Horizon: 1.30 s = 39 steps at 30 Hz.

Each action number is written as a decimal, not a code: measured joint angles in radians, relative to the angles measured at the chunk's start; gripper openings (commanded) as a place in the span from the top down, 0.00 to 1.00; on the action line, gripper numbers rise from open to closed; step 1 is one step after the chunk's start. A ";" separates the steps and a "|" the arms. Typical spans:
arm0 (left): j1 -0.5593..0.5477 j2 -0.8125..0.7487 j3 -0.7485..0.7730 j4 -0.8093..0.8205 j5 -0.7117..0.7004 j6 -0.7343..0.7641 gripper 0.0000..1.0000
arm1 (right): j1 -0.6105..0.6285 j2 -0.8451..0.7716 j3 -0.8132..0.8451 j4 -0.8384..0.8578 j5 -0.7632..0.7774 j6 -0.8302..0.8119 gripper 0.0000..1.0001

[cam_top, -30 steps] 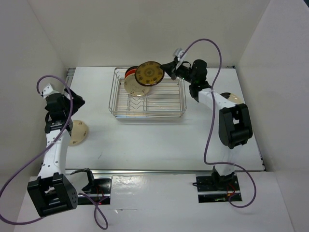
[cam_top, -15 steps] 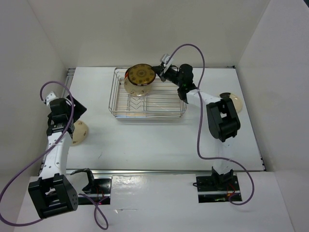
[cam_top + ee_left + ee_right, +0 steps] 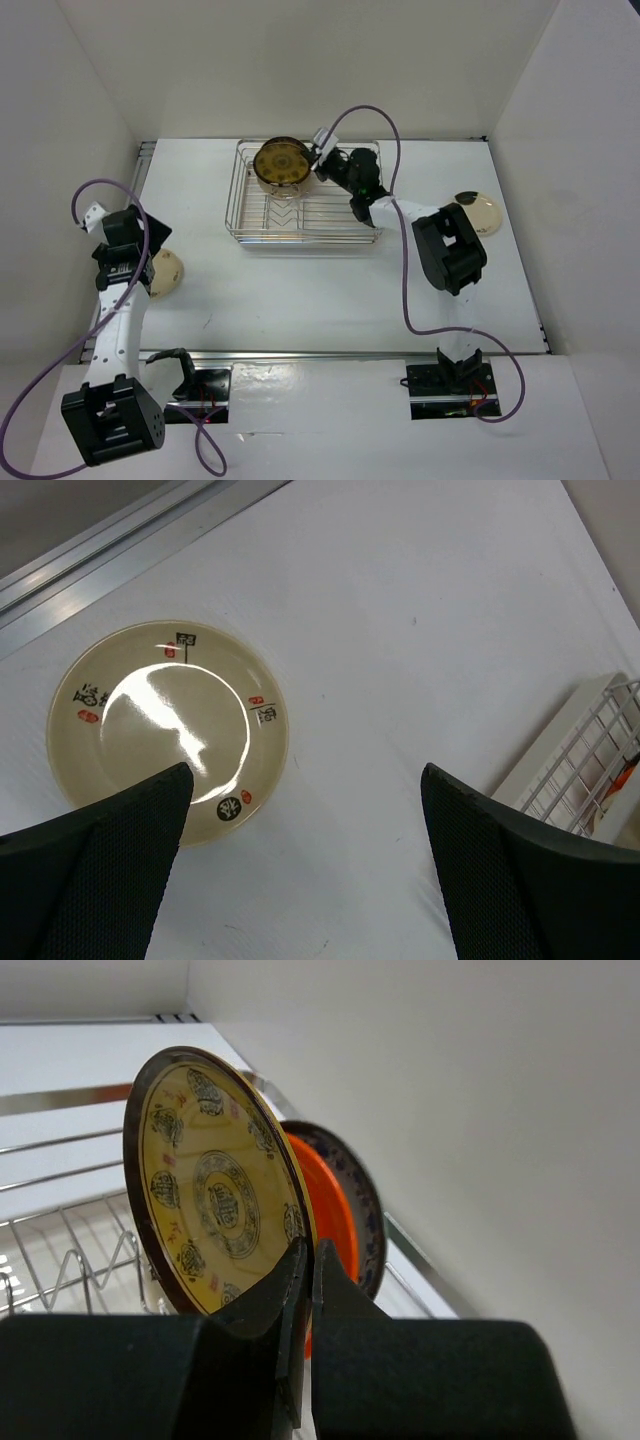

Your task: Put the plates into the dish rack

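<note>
Clenched in the right gripper [image 3: 306, 1260], the yellow plate [image 3: 215, 1200] is being lowered into the rack [image 3: 300, 236]; the left gripper [image 3: 303, 780] is released.

The yellow-gold plate [image 3: 210, 1195] has a dark brown rim, a dark round medallion at its centre and a ring of dark motifs around it. Behind it show a plain orange plate [image 3: 330, 1210] and a dark blue patterned plate [image 3: 372, 1225]. The cream plate [image 3: 165, 725] carries black characters and small red marks. The dish rack [image 3: 305, 237] is silver wire, the counter [image 3: 330, 290] white.
</note>
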 measured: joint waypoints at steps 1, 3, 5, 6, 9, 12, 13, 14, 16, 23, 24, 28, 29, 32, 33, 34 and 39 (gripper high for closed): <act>0.000 0.000 0.000 -0.007 -0.015 -0.009 0.00 | 0.008 0.000 -0.012 0.003 0.011 -0.003 1.00; 0.003 0.002 0.000 -0.024 -0.038 -0.033 0.00 | 0.023 0.000 -0.034 0.006 0.038 -0.007 1.00; 0.010 0.010 0.000 -0.047 -0.059 -0.057 0.00 | 0.038 0.000 -0.059 0.013 0.069 -0.011 1.00; 0.011 0.015 0.000 -0.060 -0.072 -0.066 0.00 | 0.045 0.000 -0.072 0.018 0.086 -0.014 1.00; 0.016 0.030 0.000 -0.103 -0.105 -0.111 0.00 | 0.066 0.000 -0.101 0.019 0.132 -0.021 0.92; 0.021 0.045 0.000 -0.135 -0.134 -0.149 0.00 | 0.080 0.000 -0.114 0.021 0.163 -0.023 0.78; 0.022 0.049 0.000 -0.143 -0.142 -0.162 0.00 | 0.084 0.000 -0.119 0.024 0.173 -0.019 0.64; 0.022 0.053 0.000 -0.150 -0.150 -0.169 0.00 | 0.087 0.000 -0.125 0.028 0.183 -0.013 0.56; 0.023 0.060 -0.006 -0.158 -0.163 -0.191 0.00 | 0.087 -0.001 -0.135 0.033 0.193 0.004 0.39; 0.033 0.064 -0.092 -0.203 -0.147 -0.331 0.00 | 0.087 -0.048 -0.155 0.003 0.206 0.077 0.16; 0.033 0.065 -0.098 -0.215 -0.144 -0.353 0.00 | 0.087 -0.064 -0.163 0.001 0.205 0.089 0.16; 0.039 0.077 -0.105 -0.251 -0.137 -0.436 0.03 | 0.082 -0.146 -0.192 -0.002 0.202 0.127 0.16; 0.040 0.077 -0.106 -0.254 -0.137 -0.455 0.04 | 0.080 -0.168 -0.199 -0.003 0.200 0.138 0.16; 0.042 0.071 -0.139 -0.237 -0.138 -0.503 0.08 | 0.073 -0.215 -0.205 -0.001 0.188 0.154 0.15; 0.042 0.064 -0.158 -0.232 -0.137 -0.511 0.10 | 0.069 -0.224 -0.205 -0.001 0.183 0.161 0.15; 0.043 0.055 -0.182 -0.226 -0.135 -0.531 0.10 | 0.064 -0.230 -0.205 -0.001 0.179 0.168 0.15; 0.043 0.035 -0.269 -0.216 -0.117 -0.585 0.10 | 0.026 -0.232 -0.210 -0.020 0.156 0.200 0.15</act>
